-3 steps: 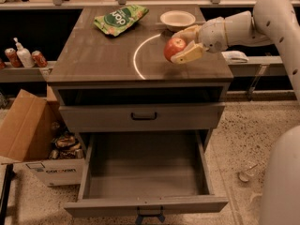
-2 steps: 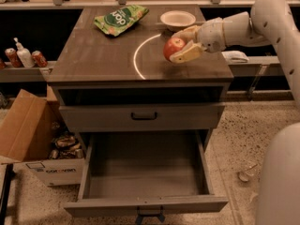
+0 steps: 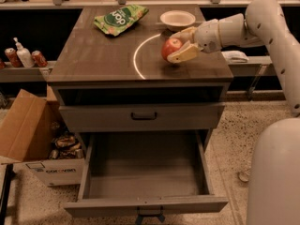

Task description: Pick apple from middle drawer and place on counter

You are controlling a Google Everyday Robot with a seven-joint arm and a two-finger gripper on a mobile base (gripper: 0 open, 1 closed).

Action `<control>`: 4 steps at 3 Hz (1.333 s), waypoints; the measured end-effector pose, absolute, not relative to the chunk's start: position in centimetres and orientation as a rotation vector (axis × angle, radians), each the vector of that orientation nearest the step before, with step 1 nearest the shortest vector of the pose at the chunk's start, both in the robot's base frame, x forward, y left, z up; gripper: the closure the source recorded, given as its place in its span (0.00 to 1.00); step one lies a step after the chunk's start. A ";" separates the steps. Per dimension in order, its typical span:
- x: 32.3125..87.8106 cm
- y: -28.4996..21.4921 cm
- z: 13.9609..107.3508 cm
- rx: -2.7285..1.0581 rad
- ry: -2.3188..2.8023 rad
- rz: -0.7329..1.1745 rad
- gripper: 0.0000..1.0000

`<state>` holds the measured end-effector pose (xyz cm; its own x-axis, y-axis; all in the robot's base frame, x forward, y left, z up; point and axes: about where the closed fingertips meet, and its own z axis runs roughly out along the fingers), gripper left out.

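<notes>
The red apple (image 3: 169, 48) is at the right middle of the counter (image 3: 93, 55), at or just above its surface, beside the curved light reflection. My gripper (image 3: 173, 47) reaches in from the right and is opening around the apple, with one finger behind it and one in front. The middle drawer (image 3: 145, 168) is pulled out wide open low in the camera view, and its grey floor holds nothing.
A white bowl (image 3: 177, 18) stands just behind the apple. A green chip bag (image 3: 120, 17) lies at the counter's back. A shut drawer front with a black handle (image 3: 143, 116) is above the open drawer. A cardboard box (image 3: 26, 130) stands left on the floor.
</notes>
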<state>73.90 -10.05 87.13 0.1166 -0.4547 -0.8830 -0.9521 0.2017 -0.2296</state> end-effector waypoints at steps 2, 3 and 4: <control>74.4 -9.8 86.1 -1.406 1.500 0.667 0.11; 74.4 -9.8 85.9 -1.417 1.502 0.668 0.00; 74.4 -9.8 85.8 -1.419 1.503 0.668 0.00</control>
<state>74.45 -9.79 85.80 0.1028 -0.4543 -0.8849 -0.9613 0.1834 -0.2058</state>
